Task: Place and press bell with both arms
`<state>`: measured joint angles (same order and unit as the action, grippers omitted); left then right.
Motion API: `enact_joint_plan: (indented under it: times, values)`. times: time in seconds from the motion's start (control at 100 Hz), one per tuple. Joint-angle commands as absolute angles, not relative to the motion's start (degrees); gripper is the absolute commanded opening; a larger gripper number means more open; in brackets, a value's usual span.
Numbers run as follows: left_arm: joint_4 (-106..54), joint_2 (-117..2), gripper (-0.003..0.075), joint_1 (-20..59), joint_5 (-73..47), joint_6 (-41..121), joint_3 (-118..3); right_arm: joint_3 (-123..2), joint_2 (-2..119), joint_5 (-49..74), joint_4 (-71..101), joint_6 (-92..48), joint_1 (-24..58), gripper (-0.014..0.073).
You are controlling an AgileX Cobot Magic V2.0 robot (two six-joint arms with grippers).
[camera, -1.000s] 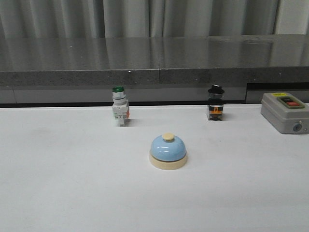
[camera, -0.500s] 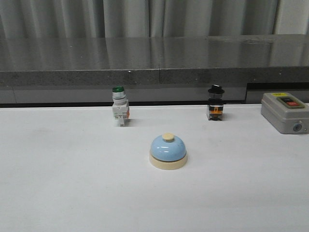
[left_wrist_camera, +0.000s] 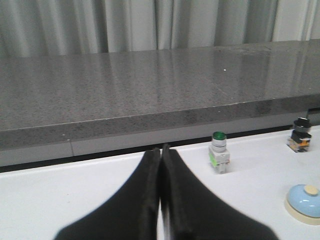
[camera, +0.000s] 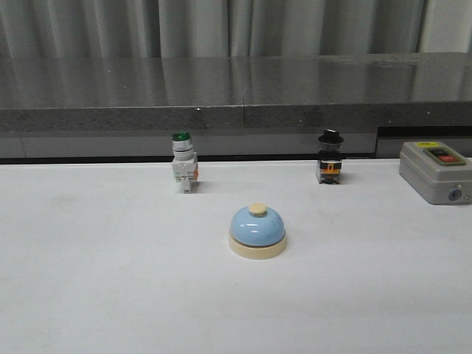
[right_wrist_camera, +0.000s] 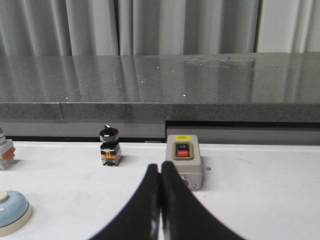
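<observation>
The light-blue dome bell (camera: pixel 257 230) with cream base and cream knob stands upright on the white table, near the middle. It also shows in the left wrist view (left_wrist_camera: pixel 305 203) and, partly cut off, in the right wrist view (right_wrist_camera: pixel 11 212). My left gripper (left_wrist_camera: pixel 160 151) is shut and empty, well to the left of the bell. My right gripper (right_wrist_camera: pixel 160 167) is shut and empty, well to the right of the bell, in front of the grey box. Neither arm shows in the front view.
A green-capped white push-button switch (camera: pixel 183 164) stands behind the bell to the left. A black-knobbed switch (camera: pixel 330 158) stands behind it to the right. A grey box with red and black buttons (camera: pixel 435 171) sits at the right edge. A grey stone ledge (camera: pixel 236 92) runs along the back.
</observation>
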<state>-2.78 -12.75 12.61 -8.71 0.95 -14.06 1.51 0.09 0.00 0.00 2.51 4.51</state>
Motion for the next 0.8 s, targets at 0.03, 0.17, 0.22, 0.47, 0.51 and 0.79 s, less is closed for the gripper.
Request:
enact_joint_plan:
  times: [0.03,0.17,0.22,0.47,0.51,0.79]
  values:
    - [-2.6,-8.5,-0.002,9.4,-3.9,0.4,-11.8,0.7,0.6,-5.0,-0.9,2.2,4.2,-0.006]
    - [-1.7,-2.4,-0.002,5.5,-3.9,0.4,-6.5,0.7,0.6,-5.0,-0.9,2.2,4.2,-0.006]
    - [-1.7,-0.5,-0.002,4.8,-3.9,0.4,-4.9,0.7,0.6,-5.0,-0.9,2.2,4.2,-0.006]
    - [1.8,1.9,-0.002,4.4,-2.7,-5.0,0.4,0.7,0.6,-5.0,-0.9,2.2,4.2,-0.006]
    - [2.9,1.9,-0.002,4.4,-2.0,-6.7,1.0,0.7,0.6,-5.0,-0.9,2.2,4.2,-0.006]
    - [3.2,1.9,-0.002,4.4,0.5,-7.0,2.5,0.7,0.6,-5.0,-0.9,2.2,4.2,-0.006]
